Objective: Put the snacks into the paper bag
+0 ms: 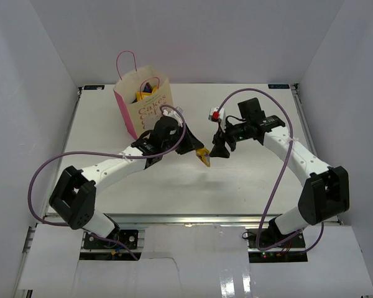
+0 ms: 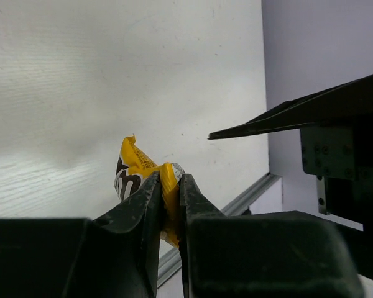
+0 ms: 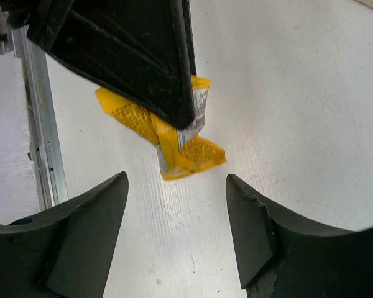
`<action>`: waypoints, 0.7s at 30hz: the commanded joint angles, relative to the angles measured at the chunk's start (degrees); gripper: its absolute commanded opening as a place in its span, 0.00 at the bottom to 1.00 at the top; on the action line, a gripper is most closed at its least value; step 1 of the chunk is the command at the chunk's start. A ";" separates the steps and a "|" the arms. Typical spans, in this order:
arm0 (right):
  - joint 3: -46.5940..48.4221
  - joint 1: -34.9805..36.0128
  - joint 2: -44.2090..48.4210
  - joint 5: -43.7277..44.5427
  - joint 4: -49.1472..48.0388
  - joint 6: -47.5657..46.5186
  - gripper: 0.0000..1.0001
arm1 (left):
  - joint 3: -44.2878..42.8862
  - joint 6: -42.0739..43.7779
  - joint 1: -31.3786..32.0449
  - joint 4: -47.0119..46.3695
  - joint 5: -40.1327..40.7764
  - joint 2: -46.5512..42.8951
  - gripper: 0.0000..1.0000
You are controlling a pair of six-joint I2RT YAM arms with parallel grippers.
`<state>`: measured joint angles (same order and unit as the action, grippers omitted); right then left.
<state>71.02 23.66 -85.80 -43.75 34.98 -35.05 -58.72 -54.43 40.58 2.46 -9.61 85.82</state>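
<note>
I read the left tool [image 2: 170, 180] as pinching one yellow wrapped bar [image 2: 133, 171] between its fingertips, jaws nearly together, with the bar held over the surface [image 2: 62, 93]. The right tool [image 3: 175, 182] is spread and grips nothing; the bar sits just ahead of its gap, untouched. Behind the left tool stands one paper bag [image 1: 150, 108], upright. Inside it I see yellow and purple packets [image 1: 142, 96]; I cannot count them.
</note>
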 commanded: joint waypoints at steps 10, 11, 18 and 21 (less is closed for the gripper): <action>-0.70 -10.47 6.78 -1.25 -1.14 -0.20 0.70 | -24.93 23.67 -19.91 14.86 -2.51 -9.10 0.00; -1.23 -10.65 6.96 -1.25 -1.23 -0.20 0.70 | -26.95 23.67 -20.97 14.59 -3.91 -8.31 0.00; -4.49 -10.92 7.75 -0.73 -1.32 -0.72 0.70 | -39.45 16.22 -30.28 8.45 -16.05 -0.49 0.00; -5.37 -11.18 8.10 -0.55 -1.76 -0.64 0.70 | -39.46 12.79 -33.71 4.93 -16.59 1.01 0.00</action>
<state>66.30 12.82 -79.83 -43.64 34.39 -35.09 -98.04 -37.32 9.96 9.56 -22.24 84.14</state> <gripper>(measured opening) 0.701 0.230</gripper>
